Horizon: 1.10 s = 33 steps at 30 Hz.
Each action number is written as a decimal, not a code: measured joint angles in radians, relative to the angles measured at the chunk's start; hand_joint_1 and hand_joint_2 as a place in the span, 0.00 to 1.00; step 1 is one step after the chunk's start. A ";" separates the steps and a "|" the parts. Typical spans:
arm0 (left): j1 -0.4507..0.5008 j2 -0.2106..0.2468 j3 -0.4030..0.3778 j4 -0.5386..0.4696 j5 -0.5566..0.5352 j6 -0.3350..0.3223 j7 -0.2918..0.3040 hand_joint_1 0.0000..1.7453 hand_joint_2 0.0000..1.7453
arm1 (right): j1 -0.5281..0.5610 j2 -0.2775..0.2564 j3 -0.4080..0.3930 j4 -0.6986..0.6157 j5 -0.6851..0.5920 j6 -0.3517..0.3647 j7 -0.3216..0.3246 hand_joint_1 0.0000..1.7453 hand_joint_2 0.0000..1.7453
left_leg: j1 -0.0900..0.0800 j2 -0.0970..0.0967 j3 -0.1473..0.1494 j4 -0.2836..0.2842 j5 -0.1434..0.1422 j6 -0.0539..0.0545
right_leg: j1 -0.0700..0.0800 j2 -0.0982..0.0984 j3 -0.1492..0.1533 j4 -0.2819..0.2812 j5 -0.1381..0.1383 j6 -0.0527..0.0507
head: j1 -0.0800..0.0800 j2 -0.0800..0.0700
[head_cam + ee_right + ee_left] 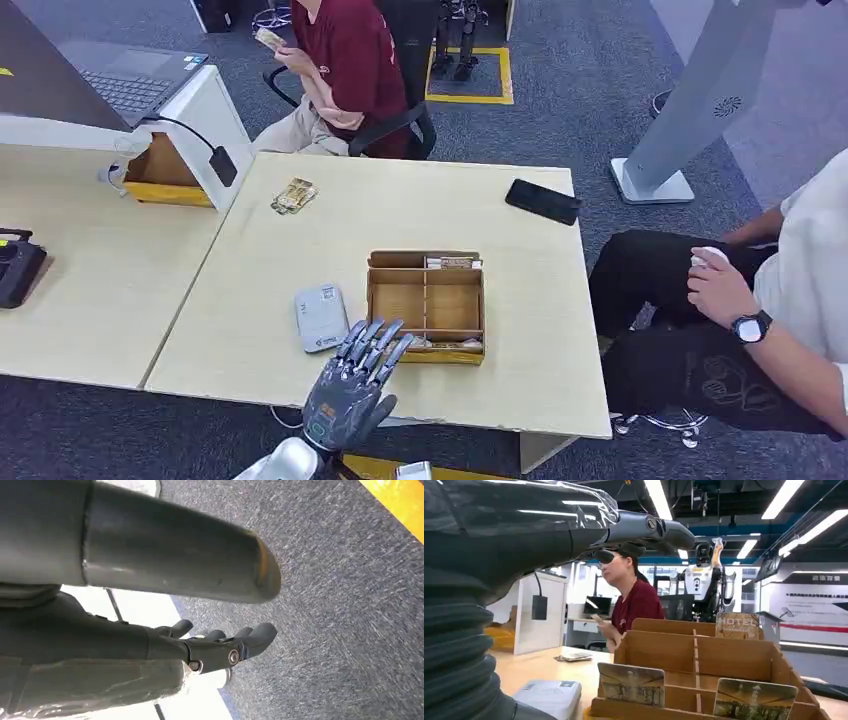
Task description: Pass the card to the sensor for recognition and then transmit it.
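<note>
A brown cardboard box (426, 305) with dividers stands in the middle of the light wooden table (520, 380). Cards stand in its near row (445, 344) and its far row (452, 263). A flat grey sensor (321, 317) lies just left of the box. My left hand (355, 385) hovers at the table's near edge, fingers stretched out and apart, tips between sensor and box, holding nothing. In the left wrist view the box (694, 655) is close, with two picture cards (631, 684) upright at its near wall. My right hand (235, 640) hangs over the carpet, fingers loosely spread, empty.
A black phone (542, 201) lies at the table's far right corner and a small stack of cards (294, 195) at its far left. A person in red (345, 60) sits behind the table; another person (740, 300) sits to the right. A second table adjoins on the left.
</note>
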 joint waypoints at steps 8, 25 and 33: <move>0.005 -0.026 0.051 0.016 0.000 0.000 -0.003 0.00 1.00 | -0.001 0.000 0.004 0.000 0.000 0.000 -0.001 0.00 0.00 | 0.000 0.000 0.000 0.000 0.000 0.000 | 0.000 0.000 0.000 0.000 0.000 0.000 | 0.000 0.000; -0.003 -0.074 0.123 0.078 0.009 0.000 -0.039 0.00 1.00 | -0.001 0.000 0.013 0.000 0.000 -0.004 0.002 0.00 0.00 | 0.000 0.000 0.000 0.000 0.000 0.000 | 0.000 0.000 0.000 0.000 0.000 0.000 | 0.000 0.000; 0.023 -0.123 0.200 0.090 0.010 0.000 -0.126 0.00 1.00 | -0.001 0.000 0.013 0.000 0.000 -0.006 -0.001 0.00 0.00 | 0.000 0.000 0.000 0.000 0.000 0.000 | 0.000 0.000 0.000 0.000 0.000 0.000 | 0.000 0.000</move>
